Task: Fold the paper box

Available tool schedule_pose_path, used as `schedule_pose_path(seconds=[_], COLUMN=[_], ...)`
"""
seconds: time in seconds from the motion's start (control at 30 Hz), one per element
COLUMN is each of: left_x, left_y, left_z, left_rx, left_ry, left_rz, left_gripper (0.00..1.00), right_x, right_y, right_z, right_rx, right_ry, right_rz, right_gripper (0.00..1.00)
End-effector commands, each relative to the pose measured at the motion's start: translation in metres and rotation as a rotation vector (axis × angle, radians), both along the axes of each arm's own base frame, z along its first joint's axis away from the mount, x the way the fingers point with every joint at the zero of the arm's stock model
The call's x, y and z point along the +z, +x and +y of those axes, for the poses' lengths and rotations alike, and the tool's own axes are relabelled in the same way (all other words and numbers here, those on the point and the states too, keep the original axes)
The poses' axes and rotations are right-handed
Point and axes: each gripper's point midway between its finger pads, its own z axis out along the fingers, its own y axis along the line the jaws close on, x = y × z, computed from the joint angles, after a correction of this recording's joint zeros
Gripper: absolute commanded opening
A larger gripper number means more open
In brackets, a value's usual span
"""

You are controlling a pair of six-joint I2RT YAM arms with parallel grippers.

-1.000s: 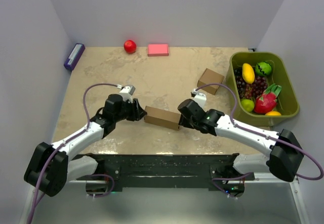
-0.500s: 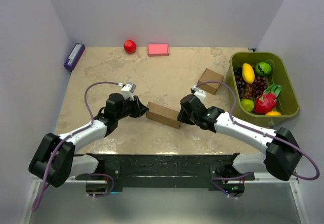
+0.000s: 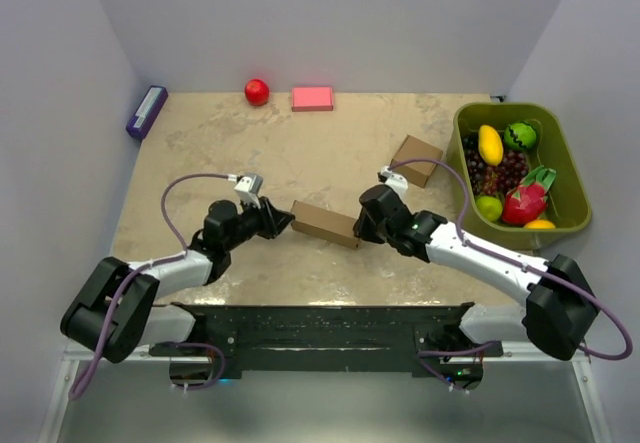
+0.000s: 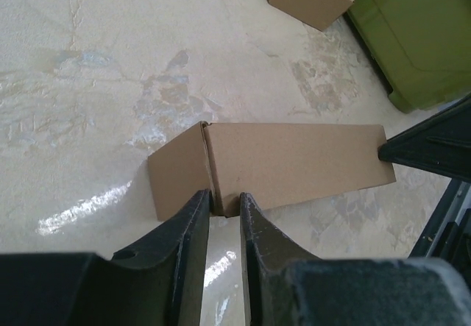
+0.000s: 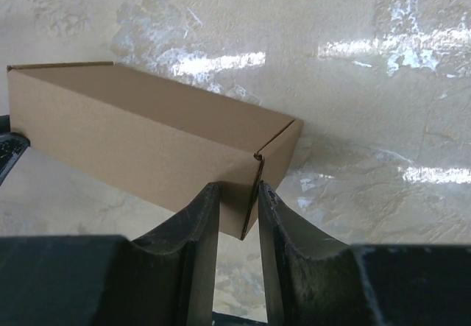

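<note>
Squaring up the end corners of the paper box (image 3: 325, 224), lying as a low closed oblong near the middle of the tabletop (image 3: 300, 153), a little toward its near edge

Bracketing the box's left end corner with the left gripper (image 4: 224, 197) and its right end corner with the right gripper (image 5: 238, 190), holding each pair of jaws narrowly apart around a corner seam; not managing to tell whether either is clamping the cardboard or merely touching it. Judging the folding nearly done; next calling for an even pinch at both ends to seat the end flaps, avoiding crushing the walls or skidding the box
</note>
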Motion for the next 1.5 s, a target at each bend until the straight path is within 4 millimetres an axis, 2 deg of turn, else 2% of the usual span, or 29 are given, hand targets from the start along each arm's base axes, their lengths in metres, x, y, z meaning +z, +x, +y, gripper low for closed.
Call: schedule_pose_path(seconds=[0.0, 0.07, 0.17, 0.23, 0.27, 0.3, 0.37, 0.4, 0.43, 0.47, 0.5, 0.53, 0.6, 0.63, 0.67, 0.7, 0.73, 0.77, 0.9, 1.07, 1.17, 1.27, 1.37, 1.47], left_x=[-0.048, -0.048, -0.058, -0.067, -0.064, -0.066, -0.056, -0.056, -0.052, -0.035, -0.033, -0.021, -0.001, 0.012, 0.030, 0.034, 0.044, 0.061, 0.087, 0.104, 0.104, 0.102, 0.101, 0.100], left_y=[-0.034, -0.035, -0.041, -0.048, -0.049, -0.052, -0.049, -0.051, -0.049, -0.041, -0.042, -0.039, -0.031, -0.027, -0.018, -0.017, -0.016, -0.006, 0.002, 0.011, 0.020, 0.026, 0.032, 0.035], left_z=[0.016, 0.020, 0.027, 0.032, 0.033, 0.034, 0.035, 0.036, 0.035, 0.032, 0.033, 0.032, 0.033, 0.035, 0.038, 0.042, 0.043, 0.051, 0.071, 0.095, 0.108, 0.116, 0.123, 0.126], left_rx=[0.009, 0.023, 0.045, 0.063, 0.071, 0.075, 0.093, 0.097, 0.100, 0.102, 0.104, 0.112, 0.139, 0.154, 0.174, 0.184, 0.172, 0.195, 0.180, 0.206, 0.241, 0.257, 0.269, 0.272], left_ry=[0.064, 0.069, 0.099, 0.106, 0.098, 0.093, 0.078, 0.083, 0.081, 0.063, 0.068, 0.055, 0.045, 0.035, 0.018, 0.020, 0.005, -0.013, 0.009, 0.108, 0.162, 0.202, 0.239, 0.267], left_rz=[0.095, 0.089, 0.129, 0.170, 0.167, 0.180, 0.159, 0.174, 0.169, 0.131, 0.148, 0.125, 0.123, 0.103, 0.077, 0.089, 0.076, 0.051, 0.023, -0.014, -0.034, -0.043, -0.051, -0.058], left_gripper=[0.27, 0.27, 0.27, 0.27, 0.30, 0.38, 0.45, 0.51, 0.55, 0.59, 0.65, 0.69, 0.77, 0.80, 0.85, 0.87, 0.90, 0.95, 1.00, 1.00, 1.00, 1.00, 0.99, 1.00], right_x=[0.005, 0.000, -0.007, -0.009, -0.006, -0.003, 0.010, 0.015, 0.022, 0.026, 0.030, 0.035, 0.029, 0.034, 0.031, 0.021, 0.023, 0.021, 0.007, -0.008, -0.026, -0.047, -0.060, -0.063], right_y=[-0.015, -0.026, -0.040, -0.045, -0.046, -0.047, -0.048, -0.049, -0.048, -0.050, -0.048, -0.048, -0.044, -0.041, -0.038, -0.036, -0.031, -0.028, -0.015, -0.001, 0.013, 0.024, 0.032, 0.045], right_z=[0.013, 0.022, 0.027, 0.023, 0.025, 0.024, 0.022, 0.024, 0.030, 0.038, 0.045, 0.052, 0.060, 0.068, 0.071, 0.075, 0.083, 0.087, 0.111, 0.124, 0.122, 0.106, 0.082, 0.052], right_rx=[0.071, 0.100, 0.110, 0.101, 0.105, 0.104, 0.118, 0.138, 0.197, 0.254, 0.324, 0.366, 0.437, 0.501, 0.528, 0.564, 0.612, 0.632, 0.755, 0.783, 0.742, 0.670, 0.606, 0.533], right_ry=[-0.013, -0.014, -0.039, -0.064, -0.067, -0.071, -0.083, -0.085, -0.095, -0.088, -0.117, -0.129, -0.198, -0.244, -0.286, -0.342, -0.387, -0.418, -0.501, -0.566, -0.651, -0.695, -0.717, -0.730], right_rz=[-0.047, -0.034, -0.013, -0.005, -0.013, -0.019, -0.059, -0.077, -0.118, -0.132, -0.173, -0.195, -0.214, -0.259, -0.276, -0.276, -0.317, -0.334, -0.421, -0.459, -0.403, -0.303, -0.225, -0.165], right_gripper=[0.27, 0.27, 0.26, 0.27, 0.28, 0.30, 0.45, 0.50, 0.61, 0.63, 0.64, 0.66, 0.67, 0.68, 0.68, 0.69, 0.70, 0.71, 0.73, 0.73, 0.72, 0.70, 0.69, 0.69])
